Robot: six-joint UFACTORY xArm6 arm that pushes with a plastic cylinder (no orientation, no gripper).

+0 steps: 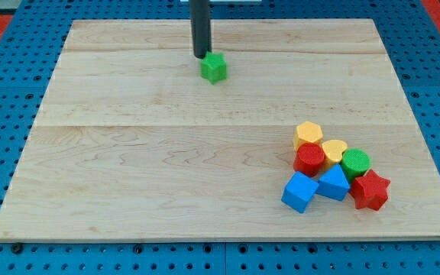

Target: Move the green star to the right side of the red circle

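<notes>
The green star (214,67) lies alone near the view's top, a little left of centre, on the wooden board (166,168). My tip (201,56) is just up and left of it, touching or nearly touching it. The red circle (309,159) sits in a cluster at the view's lower right, far from the star. To the red circle's right lie a yellow heart (334,150) and a green circle (355,163).
The cluster also holds a yellow hexagon (308,134) above the red circle, a blue cube (299,191) and a blue triangle (332,183) below it, and a red star (370,189) at the far right. A blue pegboard (6,114) surrounds the board.
</notes>
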